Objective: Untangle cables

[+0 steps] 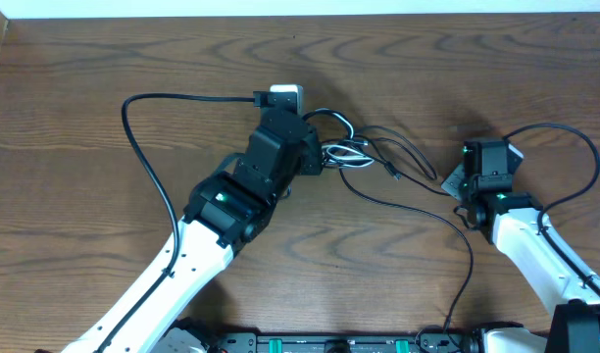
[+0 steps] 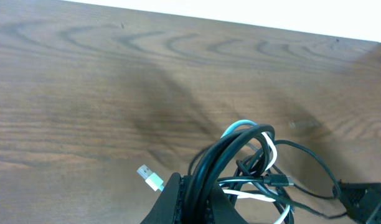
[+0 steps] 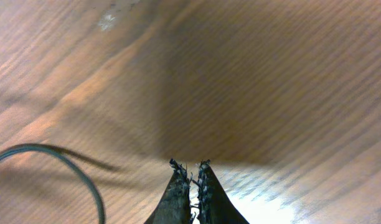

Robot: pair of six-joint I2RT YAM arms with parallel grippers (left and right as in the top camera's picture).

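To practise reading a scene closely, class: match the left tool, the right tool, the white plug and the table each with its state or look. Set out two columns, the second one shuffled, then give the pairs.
Column one:
1. left tool
2. right tool
3. white plug
4. table

Column two:
A. sticking out clear of the tangle
B. brown, with wood grain
C. shut on the cables
D. shut, pointing at bare wood

Pairs: 1-C, 2-D, 3-A, 4-B
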